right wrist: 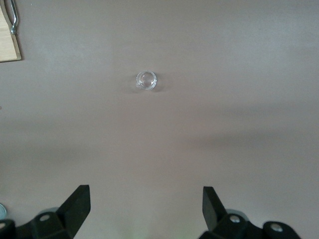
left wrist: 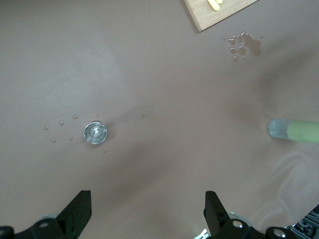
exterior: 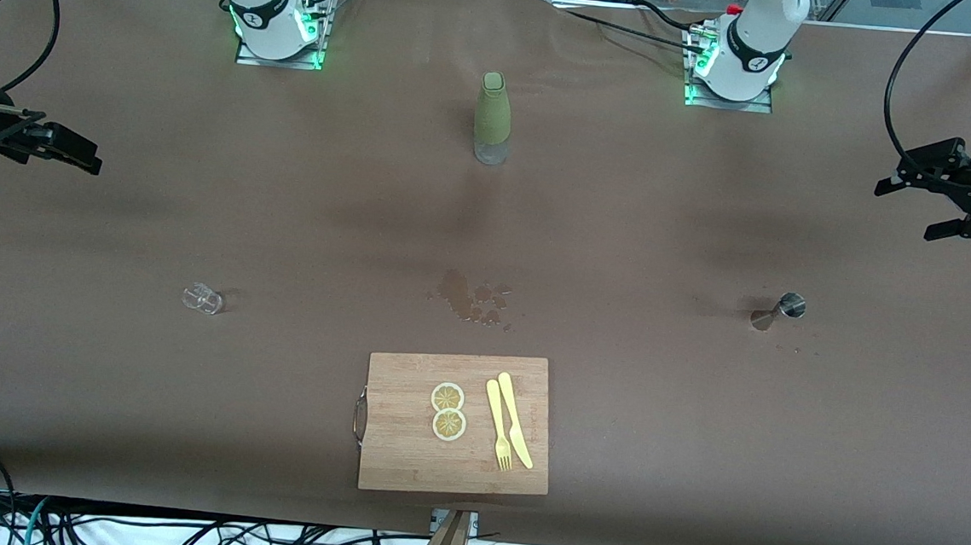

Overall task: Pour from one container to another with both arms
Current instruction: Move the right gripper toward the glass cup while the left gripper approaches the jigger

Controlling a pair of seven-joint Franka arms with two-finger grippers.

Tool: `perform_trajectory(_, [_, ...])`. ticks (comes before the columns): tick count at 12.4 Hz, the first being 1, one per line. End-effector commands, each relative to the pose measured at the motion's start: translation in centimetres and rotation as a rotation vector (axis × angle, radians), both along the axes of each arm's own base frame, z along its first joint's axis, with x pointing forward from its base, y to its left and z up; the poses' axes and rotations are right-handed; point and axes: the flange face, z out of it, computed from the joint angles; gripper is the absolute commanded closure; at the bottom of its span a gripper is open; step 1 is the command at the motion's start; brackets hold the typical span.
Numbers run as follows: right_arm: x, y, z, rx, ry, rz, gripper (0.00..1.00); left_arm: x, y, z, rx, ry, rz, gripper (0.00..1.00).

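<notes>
Left tool [exterior: 935, 197] hangs over the counter's [exterior: 697, 424] left-arm end, jaws wide, holding nothing. Right tool [exterior: 67, 149] hangs over the right-arm end, jaws wide, empty too.

Jigger [exterior: 779, 310] stands upright toward the left-arm end, droplets scattered around it. Cup [exterior: 202, 298] stands toward the right-arm end, well apart from the jigger.

Bottle [exterior: 491, 117] stands mid-counter near the bases' edge. Spill [exterior: 473, 297] lies between the bottle and the board [exterior: 404, 455], which sits at the camera-side edge carrying two lemon slices [exterior: 448, 411], a knife [exterior: 516, 420] and a fork [exterior: 499, 427].
</notes>
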Motion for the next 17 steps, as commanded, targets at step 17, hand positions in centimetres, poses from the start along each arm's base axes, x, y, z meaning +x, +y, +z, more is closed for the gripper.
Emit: perform_trajectory(17, [4.4, 0.4, -8.9, 0.148, 0.056, 0.166, 0.00, -1.6, 11.3, -15.2, -0.464, -0.236, -0.320, 0.00])
